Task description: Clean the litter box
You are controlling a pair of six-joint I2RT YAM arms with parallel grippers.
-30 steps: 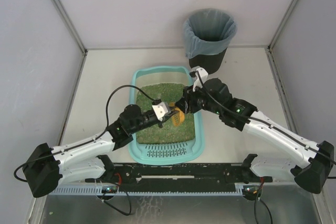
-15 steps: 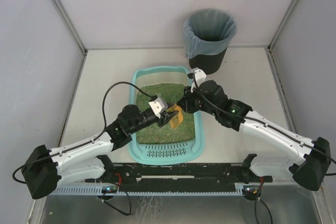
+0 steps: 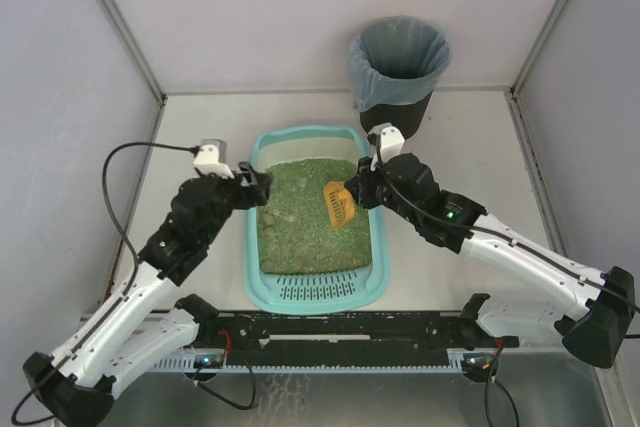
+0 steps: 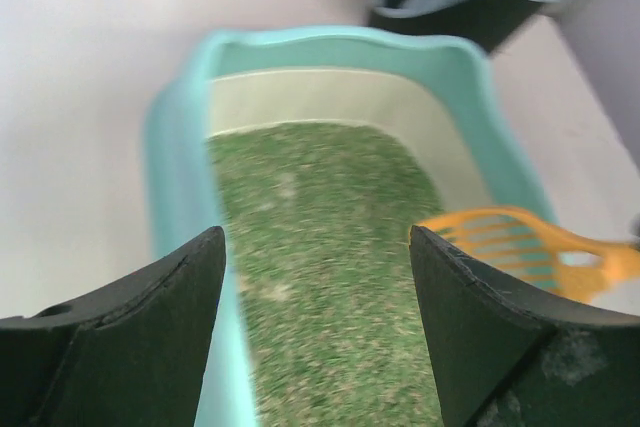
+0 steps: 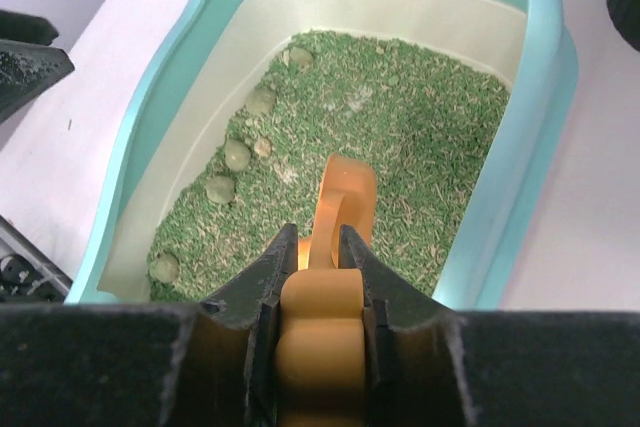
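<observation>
The litter box point(image 3: 300, 135) is a light-teal tray holding green litter, with a slotted grate point(image 3: 318, 292) at its near end. Several pale clumps point(image 5: 238, 154) lie along its left wall. An orange slotted scoop point(image 3: 338, 205) hangs over the litter at the right side. My right gripper point(image 3: 353, 192) is shut on the scoop's handle point(image 5: 320, 317), and the blade point(image 5: 345, 192) points ahead over the litter. My left gripper point(image 3: 262, 187) stands open and holds nothing, over the box's left rim point(image 4: 180, 147). In the left wrist view the scoop point(image 4: 510, 247) shows beyond the right finger.
A black round bin point(image 3: 400, 72) with a grey-blue bag stands behind the box at the back right. Grey walls close the table on three sides. A black rail point(image 3: 340, 327) runs along the near edge between the arm bases.
The left gripper opened, let go of the scoop and drew back left to the box's rim. The right gripper shut on the handle and now carries the scoop alone.
</observation>
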